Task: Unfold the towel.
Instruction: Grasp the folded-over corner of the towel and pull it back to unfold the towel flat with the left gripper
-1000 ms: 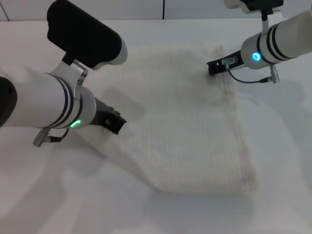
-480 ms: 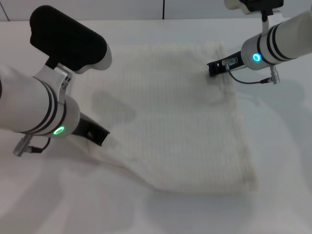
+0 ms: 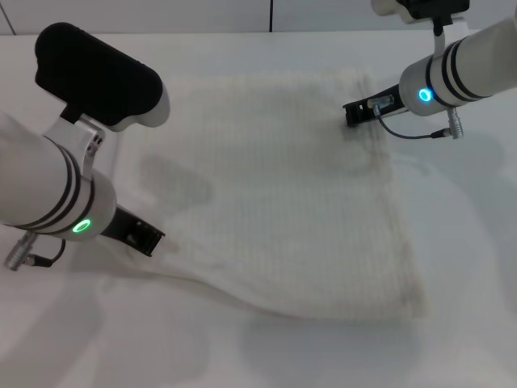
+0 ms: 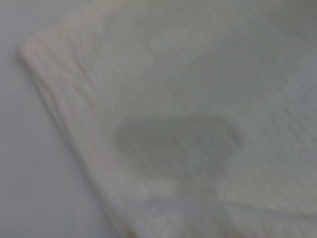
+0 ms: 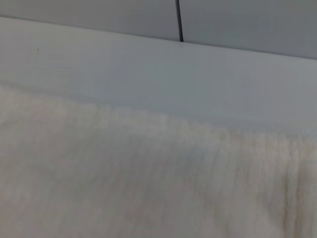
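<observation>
On my head view, the large cream-white towel (image 3: 299, 202) with its faint ribbed waffle weave lies spread across the white table (image 3: 468, 267), its near edge running in a low ridge from the left toward a rounded near-right corner. Nearest me on the left, my left gripper (image 3: 147, 237), a dark tip under the white forearm with a green light, sits low at the towel's near-left edge, where a thin flap of cloth stretches out toward it; I cannot tell from here whether its fingers are closed on that flap or merely beside it. The left wrist view shows the same cloth (image 4: 188, 99) from close above, one rounded corner lying on the table surface (image 4: 29, 173) and a soft grey shadow across the weave. Farther off, at the towel's far-right corner, my right gripper (image 3: 352, 111) rests its black tip against the cloth, below the white forearm with a blue light; whether it is pinching the fabric I cannot tell. The right wrist view shows the towel's far edge (image 5: 148, 163) against the bare table (image 5: 148, 69), with a grey wall (image 5: 99, 15) beyond.
</observation>
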Robot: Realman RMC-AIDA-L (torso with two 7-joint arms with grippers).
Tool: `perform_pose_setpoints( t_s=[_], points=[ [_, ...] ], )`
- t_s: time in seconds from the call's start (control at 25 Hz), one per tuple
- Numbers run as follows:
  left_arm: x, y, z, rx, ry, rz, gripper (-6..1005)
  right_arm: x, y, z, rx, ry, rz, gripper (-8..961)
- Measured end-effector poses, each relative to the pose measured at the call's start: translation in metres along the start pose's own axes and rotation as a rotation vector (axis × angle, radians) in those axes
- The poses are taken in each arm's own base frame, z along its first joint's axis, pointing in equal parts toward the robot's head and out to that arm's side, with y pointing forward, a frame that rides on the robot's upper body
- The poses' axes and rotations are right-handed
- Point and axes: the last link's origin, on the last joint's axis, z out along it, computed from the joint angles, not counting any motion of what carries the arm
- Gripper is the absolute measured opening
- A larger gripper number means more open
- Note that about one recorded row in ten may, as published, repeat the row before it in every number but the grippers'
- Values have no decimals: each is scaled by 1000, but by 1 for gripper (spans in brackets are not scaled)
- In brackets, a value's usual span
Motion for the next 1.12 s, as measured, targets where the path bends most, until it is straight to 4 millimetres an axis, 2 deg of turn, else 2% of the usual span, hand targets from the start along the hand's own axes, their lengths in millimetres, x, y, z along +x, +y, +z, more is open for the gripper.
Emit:
perform_pose_setpoints(
  t_s=[0.36, 0.88, 1.12],
  points=[
    [-9, -3, 1, 5, -64, -14, 133, 1, 1, -1, -5, 7, -1, 0],
    [-9, -3, 0, 7, -59, -23, 166, 2, 1, -1, -6, 14, -3, 0],
    [-13, -6, 0, 17, -80, -31, 409, 1, 1, -1, -7, 13, -4, -1]
  ],
)
